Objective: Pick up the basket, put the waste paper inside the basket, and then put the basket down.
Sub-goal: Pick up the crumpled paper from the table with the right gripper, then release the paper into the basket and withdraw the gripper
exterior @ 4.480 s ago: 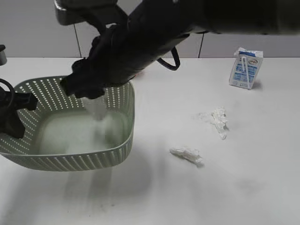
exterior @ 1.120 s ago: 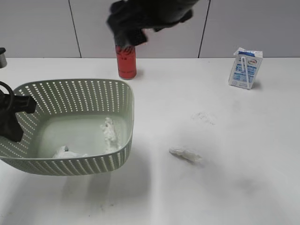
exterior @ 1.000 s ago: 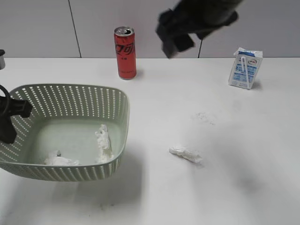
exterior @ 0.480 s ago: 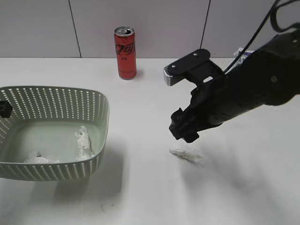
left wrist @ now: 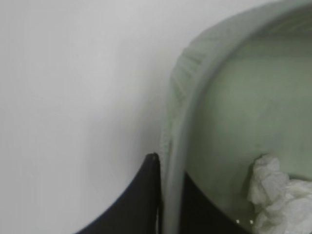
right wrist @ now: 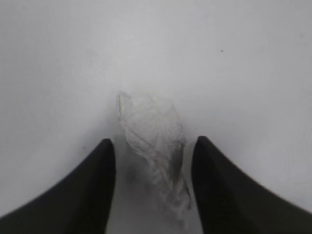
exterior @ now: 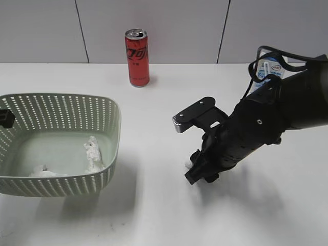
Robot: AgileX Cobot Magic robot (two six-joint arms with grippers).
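The sage-green perforated basket (exterior: 108, 123) sits at the left, with two white tissue wads (exterior: 92, 149) inside. My left gripper (left wrist: 168, 165) is shut on the basket's rim (left wrist: 178, 122), one finger outside and one inside; a wad (left wrist: 273, 190) lies by it. In the exterior view only a bit of that gripper (exterior: 6, 118) shows at the left edge. My right gripper (exterior: 199, 174) is down at the table over the third wad (right wrist: 153, 131), which lies between its open fingers (right wrist: 100, 185). In the exterior view that wad is almost hidden by the arm.
A red drink can (exterior: 137, 49) stands at the back centre. A white-and-blue drink carton (exterior: 266, 69) stands at the back right, partly behind my right arm. The white table (exterior: 154, 215) runs to the front edge.
My right arm has swung from above the basket across to the right and dropped onto the remaining wad. The basket has shifted left and now holds two wads.
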